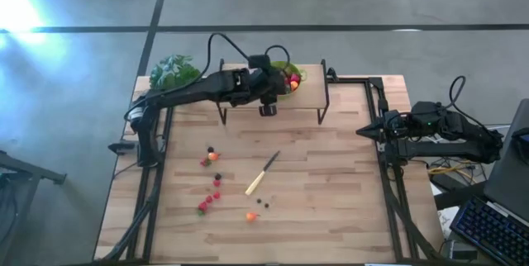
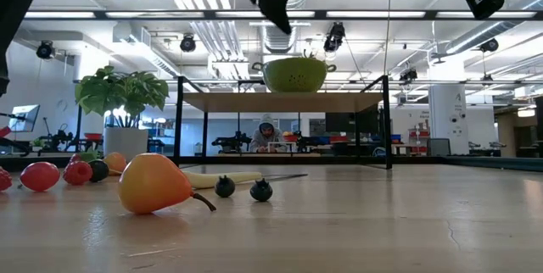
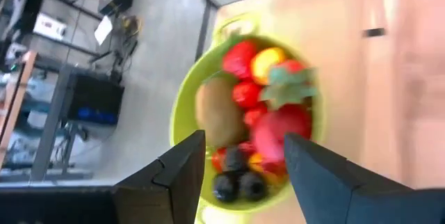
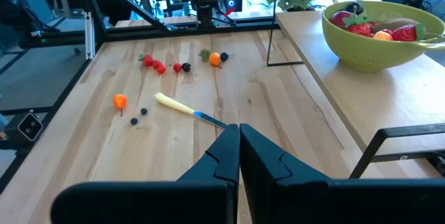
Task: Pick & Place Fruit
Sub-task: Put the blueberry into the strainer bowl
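left claw: released, fingers spread, nothing between them; hangs over the green bowl on the raised shelf at the far edge of the desk.
bowl contents: fruit in the bowl, a heap of red strawberry-like pieces, a yellow-orange one, dark berries and one brown kiwi-like ball against the rim.
fruit on the desk: loose scatter of small red pieces, dark berries and an orange pear-like piece, lying left of centre, around a pale-handled knife.
handling, judged: pieces look light, stiff and glossy, so likely to roll or slip out of a pinch; round berries worst. take each across its widest middle, fingers straddling from above, one piece at a time; the pear across its fat end, not the stem.
right claw: clenched on nothing, parked high at the desk's right edge, waiting.
potted plant: far left corner, not wanted.
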Action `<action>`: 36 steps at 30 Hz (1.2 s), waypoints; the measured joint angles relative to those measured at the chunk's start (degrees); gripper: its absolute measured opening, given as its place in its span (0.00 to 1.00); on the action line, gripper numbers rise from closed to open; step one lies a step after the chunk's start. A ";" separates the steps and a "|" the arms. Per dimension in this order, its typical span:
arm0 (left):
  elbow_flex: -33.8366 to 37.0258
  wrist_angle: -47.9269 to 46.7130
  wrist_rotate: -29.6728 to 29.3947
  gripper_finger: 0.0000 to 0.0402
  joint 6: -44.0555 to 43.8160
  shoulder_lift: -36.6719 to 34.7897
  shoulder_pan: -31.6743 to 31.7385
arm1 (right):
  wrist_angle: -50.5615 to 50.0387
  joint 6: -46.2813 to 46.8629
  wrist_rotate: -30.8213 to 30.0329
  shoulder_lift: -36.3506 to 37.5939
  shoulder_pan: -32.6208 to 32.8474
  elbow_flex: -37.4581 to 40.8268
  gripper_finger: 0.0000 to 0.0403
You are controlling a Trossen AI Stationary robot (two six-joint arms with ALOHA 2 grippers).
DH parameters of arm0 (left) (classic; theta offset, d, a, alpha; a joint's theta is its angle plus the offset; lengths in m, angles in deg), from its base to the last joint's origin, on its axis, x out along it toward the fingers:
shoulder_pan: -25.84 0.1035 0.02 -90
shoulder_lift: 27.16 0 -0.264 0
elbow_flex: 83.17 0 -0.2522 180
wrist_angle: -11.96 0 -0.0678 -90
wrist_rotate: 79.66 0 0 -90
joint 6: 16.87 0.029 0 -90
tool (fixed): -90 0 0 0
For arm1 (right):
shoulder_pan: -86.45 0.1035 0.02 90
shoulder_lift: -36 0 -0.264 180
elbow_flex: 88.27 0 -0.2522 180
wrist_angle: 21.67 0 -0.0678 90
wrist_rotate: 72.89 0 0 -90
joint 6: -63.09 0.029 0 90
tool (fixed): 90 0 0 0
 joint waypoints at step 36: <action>32.81 15.28 20.51 0.48 -12.95 0.35 -34.08 | 0.00 0.00 0.00 0.02 0.00 0.00 0.02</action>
